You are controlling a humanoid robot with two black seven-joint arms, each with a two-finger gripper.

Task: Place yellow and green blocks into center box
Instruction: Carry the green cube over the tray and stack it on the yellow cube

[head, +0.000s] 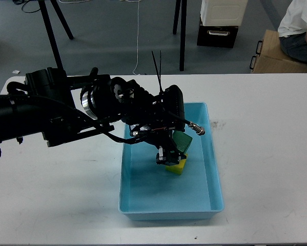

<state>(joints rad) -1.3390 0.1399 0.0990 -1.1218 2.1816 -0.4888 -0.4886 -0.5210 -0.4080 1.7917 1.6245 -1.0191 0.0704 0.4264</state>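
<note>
The white counter (266, 154) carries the light blue box (215, 169) at its centre, the open bin both blocks are meant to end up in. My left arm (50, 110) reaches in from the left and hangs over the box, presumably to set its load down inside. The left gripper (169, 151) is clamped on the green block (182, 140), held low above the box floor and right over the yellow block (178, 166), which already lies inside. Most of the yellow block is covered by the gripper, so whether the two blocks touch cannot be told. The right arm is out of view.
</note>
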